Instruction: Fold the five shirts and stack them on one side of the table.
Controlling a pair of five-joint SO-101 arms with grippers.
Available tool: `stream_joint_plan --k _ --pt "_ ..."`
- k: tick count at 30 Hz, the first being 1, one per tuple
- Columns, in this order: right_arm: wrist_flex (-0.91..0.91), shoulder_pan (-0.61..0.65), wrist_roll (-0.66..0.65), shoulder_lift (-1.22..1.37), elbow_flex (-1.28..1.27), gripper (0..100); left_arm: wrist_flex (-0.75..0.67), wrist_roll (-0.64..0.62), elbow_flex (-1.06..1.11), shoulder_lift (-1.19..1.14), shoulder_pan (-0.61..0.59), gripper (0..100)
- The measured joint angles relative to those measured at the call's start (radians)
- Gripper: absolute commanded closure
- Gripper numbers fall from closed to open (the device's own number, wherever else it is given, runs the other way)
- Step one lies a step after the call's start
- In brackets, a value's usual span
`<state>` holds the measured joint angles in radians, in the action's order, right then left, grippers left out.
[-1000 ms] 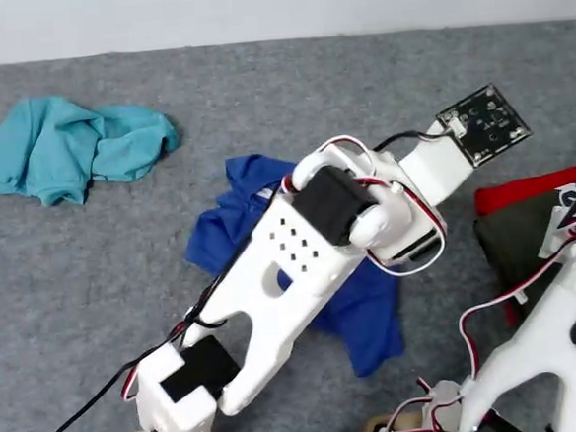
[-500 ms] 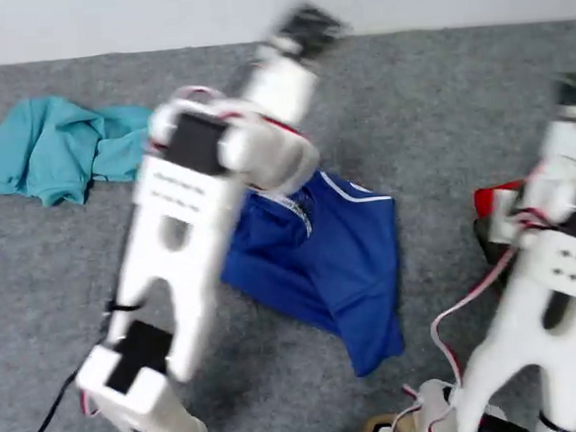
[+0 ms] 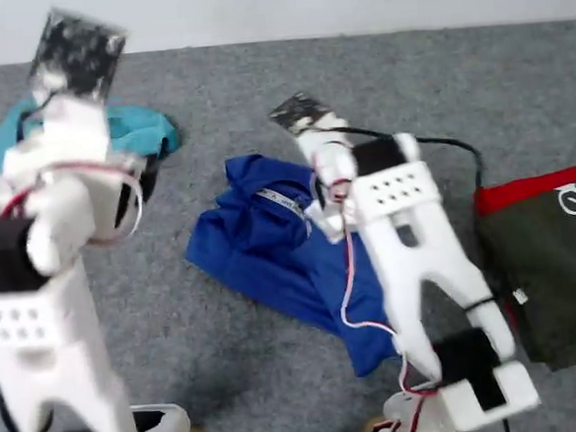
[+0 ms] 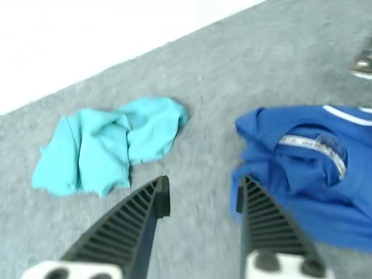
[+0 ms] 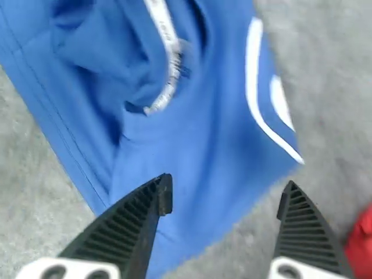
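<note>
High view: blue shirt [image 3: 291,260] lies crumpled and unfolded at mid-desk [image 3: 477,84], its collar opening upward with a white label strip inside and white piping near one edge; teal shirt [image 3: 149,132] sits bunched in a heap at the far left, well apart; at the right edge a folded dark green shirt [image 3: 544,277] with white print lies over a red shirt [image 3: 529,191]. Left wrist view: left gripper [image 4: 203,195] above bare desk between the teal and blue shirts, fingers partly open, empty. Right wrist view: right gripper [image 5: 224,195] over the blue shirt, fingers spread wide, holding nothing.
</note>
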<state>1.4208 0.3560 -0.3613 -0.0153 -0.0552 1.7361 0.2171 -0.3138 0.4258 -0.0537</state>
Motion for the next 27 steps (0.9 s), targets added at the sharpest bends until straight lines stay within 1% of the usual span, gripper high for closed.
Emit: stream_joint_plan --k 3,6,12,19,27 --pt "-0.003 0.026 0.0 0.081 0.114 70.3 -0.008 0.0 0.114 0.11 -0.002 82" --pt "-0.025 0.025 0.0 0.173 0.216 70.3 -0.071 0.0 0.207 0.196 -0.008 82" --pt "-0.031 0.058 0.0 0.37 0.37 70.3 -0.175 0.0 0.362 0.267 -0.008 82" --pt "-0.061 0.17 -0.003 0.497 0.434 70.3 -0.193 0.002 0.382 0.27 -0.008 82" --pt "-0.245 0.167 -0.005 0.629 0.445 70.3 -0.193 0.002 0.384 0.27 -0.008 82"
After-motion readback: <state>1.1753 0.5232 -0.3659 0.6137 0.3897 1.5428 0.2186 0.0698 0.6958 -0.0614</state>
